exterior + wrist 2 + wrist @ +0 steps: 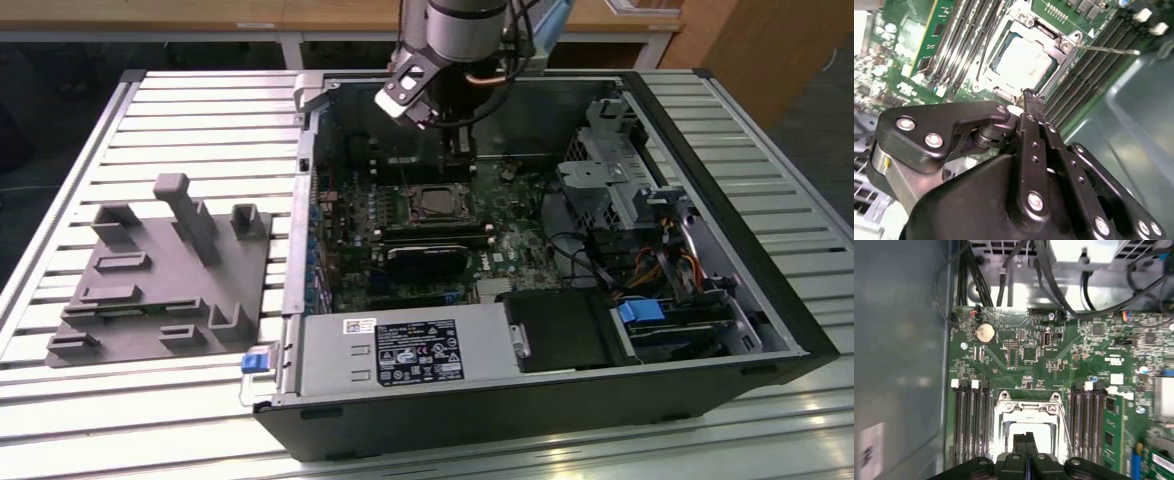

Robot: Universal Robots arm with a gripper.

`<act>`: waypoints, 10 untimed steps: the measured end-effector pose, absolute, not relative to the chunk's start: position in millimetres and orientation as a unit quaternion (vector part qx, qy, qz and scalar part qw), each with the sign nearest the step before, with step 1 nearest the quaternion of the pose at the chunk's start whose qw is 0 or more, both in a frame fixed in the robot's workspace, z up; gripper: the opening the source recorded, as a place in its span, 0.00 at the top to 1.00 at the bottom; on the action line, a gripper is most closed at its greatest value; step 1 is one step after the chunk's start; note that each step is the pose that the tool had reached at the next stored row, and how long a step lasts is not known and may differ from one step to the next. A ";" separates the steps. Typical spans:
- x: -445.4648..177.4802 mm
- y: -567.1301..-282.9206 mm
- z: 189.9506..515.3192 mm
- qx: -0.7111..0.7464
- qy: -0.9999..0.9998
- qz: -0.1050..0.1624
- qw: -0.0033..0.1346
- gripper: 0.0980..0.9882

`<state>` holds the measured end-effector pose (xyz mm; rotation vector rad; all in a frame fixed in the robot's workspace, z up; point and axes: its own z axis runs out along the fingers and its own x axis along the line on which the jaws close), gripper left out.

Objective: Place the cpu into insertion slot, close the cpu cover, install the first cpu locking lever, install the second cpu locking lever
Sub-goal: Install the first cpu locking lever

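well, on the exterior view's left one grey fixture (160, 280) rests on the slatted surface (200, 110). in the open case (767, 300) the one cpu (1021, 62) lies in the insertion slot (434, 203), its single cpu cover (1004, 82) seemingly down to clamp it. the pincer (1027, 95), tips pressed together and empty, hangs at the slot's edge; one locking lever (1106, 49) juts free.
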<state>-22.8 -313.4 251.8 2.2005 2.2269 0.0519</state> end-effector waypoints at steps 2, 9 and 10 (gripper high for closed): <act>-22.8 -313.4 260.8 0.703 0.711 0.017 0.005 0.99; -22.8 -313.4 288.4 0.703 0.711 0.017 0.005 0.99; -22.8 -313.4 288.6 0.703 0.711 0.017 0.005 0.99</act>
